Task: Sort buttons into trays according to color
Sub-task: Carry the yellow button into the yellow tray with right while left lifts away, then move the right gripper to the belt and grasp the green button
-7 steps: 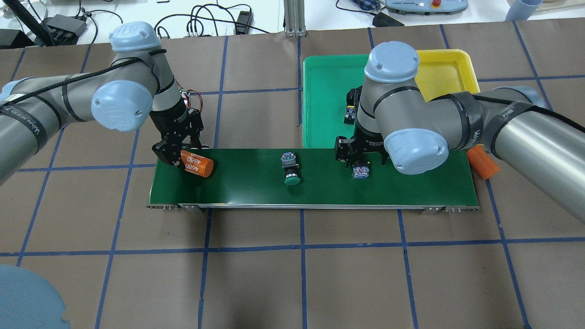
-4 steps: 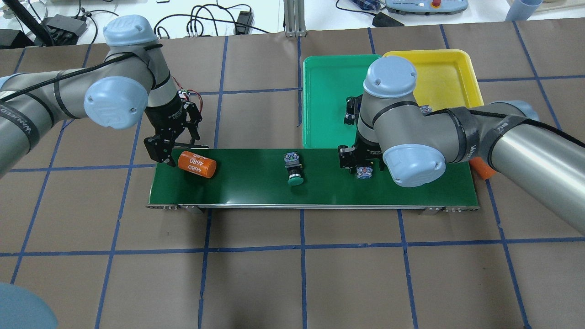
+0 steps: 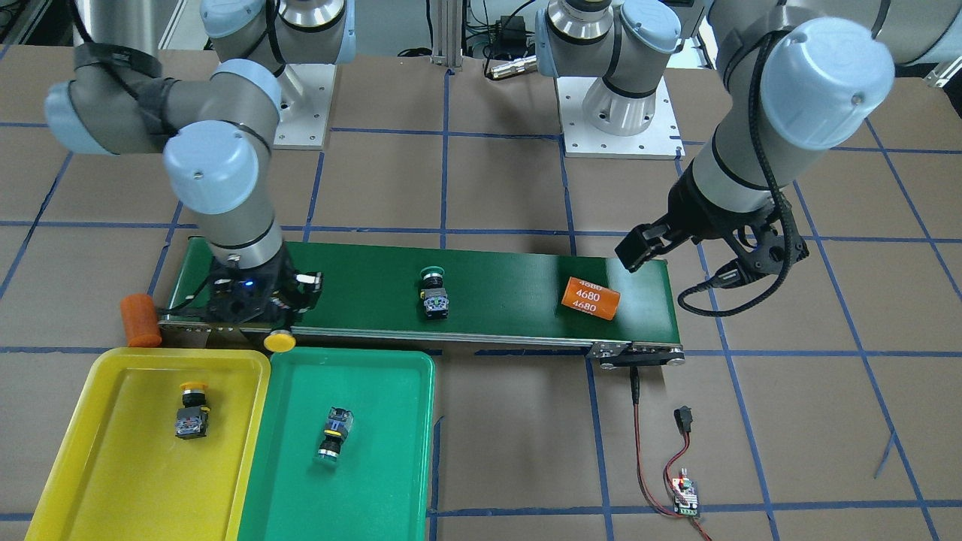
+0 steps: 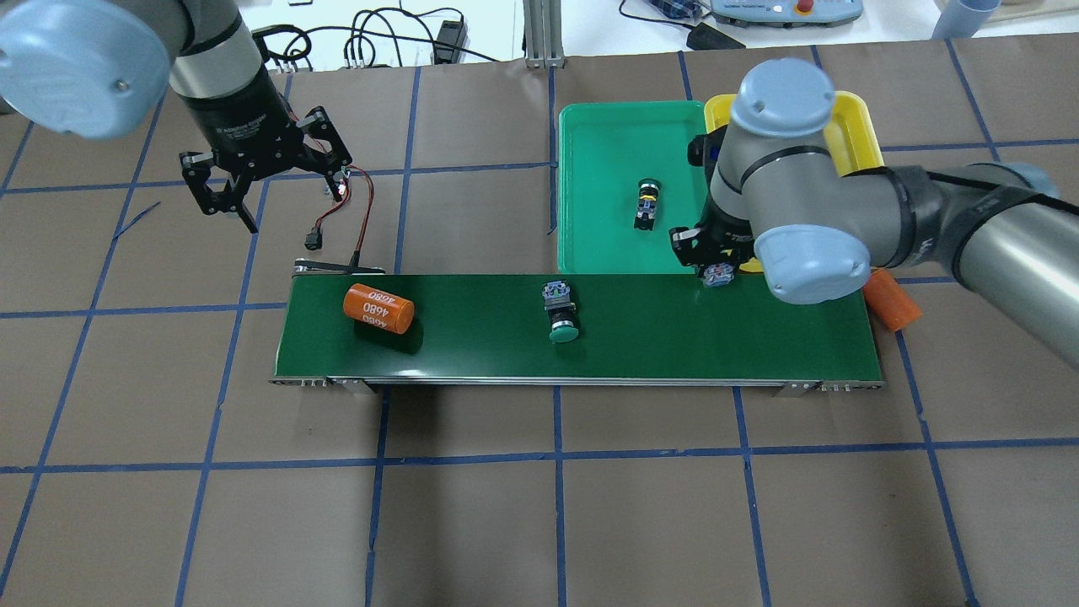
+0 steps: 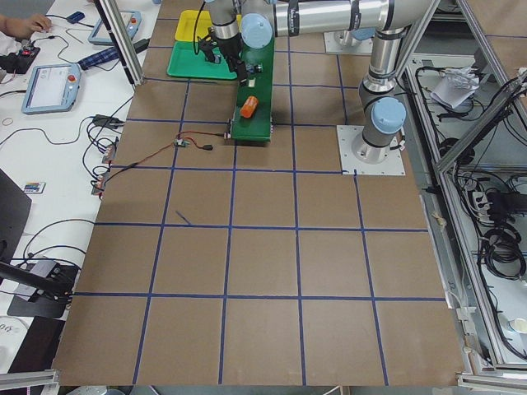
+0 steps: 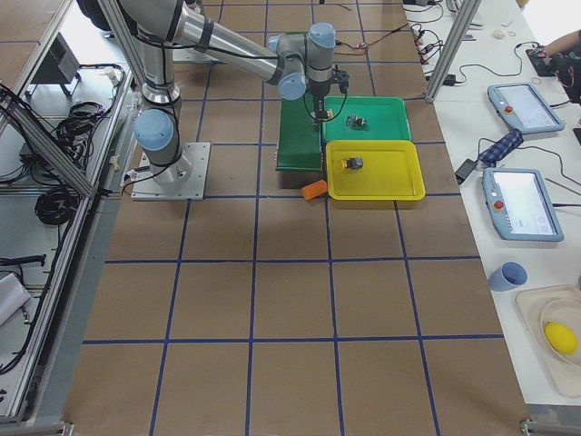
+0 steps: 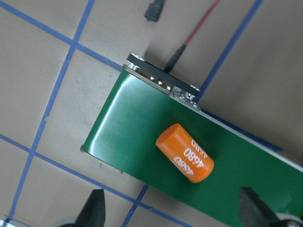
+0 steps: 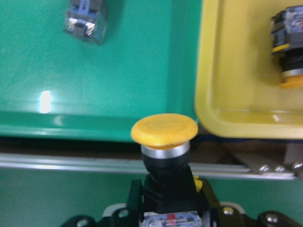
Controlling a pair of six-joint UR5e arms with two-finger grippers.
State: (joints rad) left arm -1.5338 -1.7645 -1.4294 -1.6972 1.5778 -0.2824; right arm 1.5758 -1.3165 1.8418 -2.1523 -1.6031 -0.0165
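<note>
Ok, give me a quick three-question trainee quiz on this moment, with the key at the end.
1. True or false: the left gripper is shut on the orange cylinder.
2. What does the right gripper hold? A: a green button. B: a yellow button. C: nothing.
3. How many buttons lie loose on the conveyor belt?

Key:
1. False. It is open and away from the cylinder, which lies on the belt.
2. B.
3. One, the green-capped button.
</note>
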